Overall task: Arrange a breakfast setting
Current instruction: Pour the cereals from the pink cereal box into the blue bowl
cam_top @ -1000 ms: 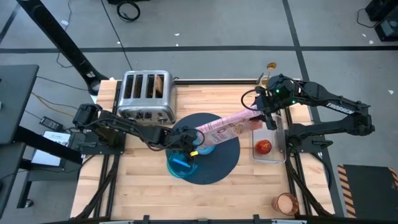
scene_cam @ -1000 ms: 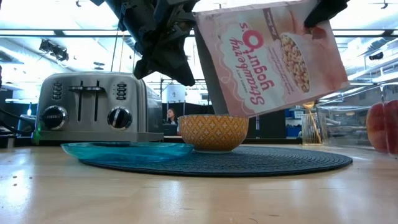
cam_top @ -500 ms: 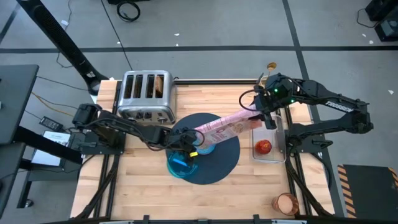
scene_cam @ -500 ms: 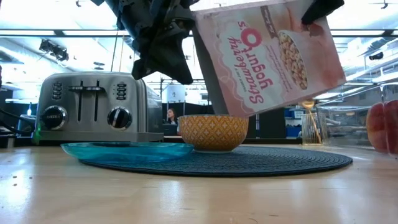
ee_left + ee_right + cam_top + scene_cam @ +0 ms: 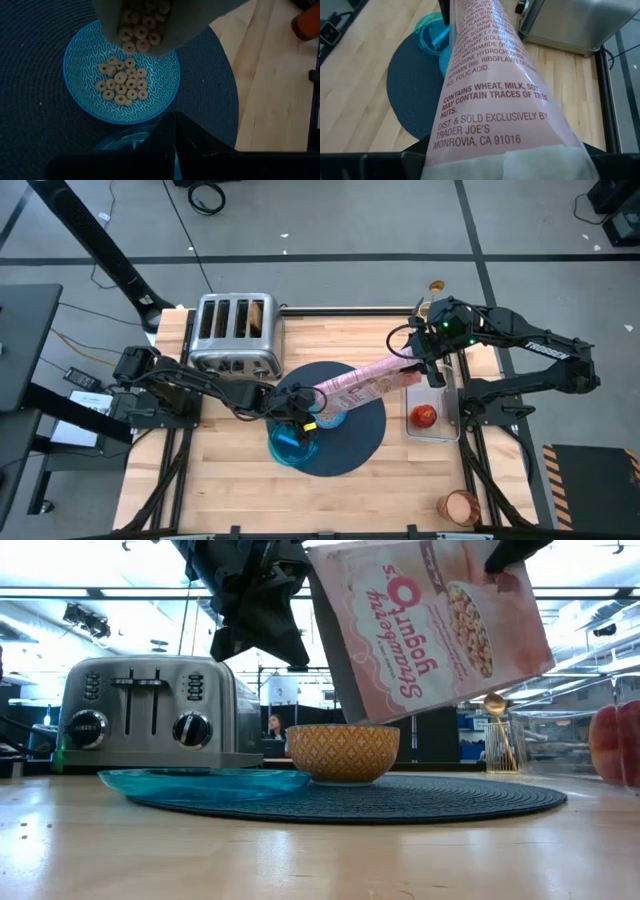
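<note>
Overhead, right hand (image 5: 428,366) clamps pink "Strawberry Yogurt O's" bag (image 5: 430,625); left hand (image 5: 300,408) fingers together.

A pink cereal bag (image 5: 430,625), printed "Strawberry Yogurt O's", hangs upside down and tilted above a small bowl (image 5: 343,753) on the round dark mat (image 5: 400,798). At the bowl's 9 o'clock lies a teal plate (image 5: 205,782). Behind stands a toaster (image 5: 145,712). A dark claw (image 5: 255,600) hangs at the bag's 9 o'clock, over the wooden tabletop (image 5: 300,860).
</note>
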Controlling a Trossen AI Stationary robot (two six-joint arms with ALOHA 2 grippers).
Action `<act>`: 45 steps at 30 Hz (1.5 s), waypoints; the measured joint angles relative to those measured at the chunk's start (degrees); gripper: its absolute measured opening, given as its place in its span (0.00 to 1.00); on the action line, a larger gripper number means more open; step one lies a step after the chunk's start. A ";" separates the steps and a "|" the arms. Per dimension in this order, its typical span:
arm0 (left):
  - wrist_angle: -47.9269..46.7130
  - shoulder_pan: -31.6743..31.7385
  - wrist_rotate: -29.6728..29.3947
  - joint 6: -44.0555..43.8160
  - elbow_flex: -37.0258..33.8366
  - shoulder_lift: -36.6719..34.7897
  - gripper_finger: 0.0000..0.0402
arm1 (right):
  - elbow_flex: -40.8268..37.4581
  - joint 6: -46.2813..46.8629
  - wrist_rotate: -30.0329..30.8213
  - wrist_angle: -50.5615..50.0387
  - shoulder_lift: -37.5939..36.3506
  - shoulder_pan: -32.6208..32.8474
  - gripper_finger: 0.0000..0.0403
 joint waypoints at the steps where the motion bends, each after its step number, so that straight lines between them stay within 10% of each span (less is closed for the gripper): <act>1: 0.00 0.00 0.00 -0.02 0.00 0.00 0.01 | 0.00 -0.04 0.30 0.06 0.00 0.12 0.47; 45: -2.00 0.04 1.56 -0.99 0.00 -0.07 0.01 | 2.91 -1.29 4.51 -0.66 3.58 4.30 0.47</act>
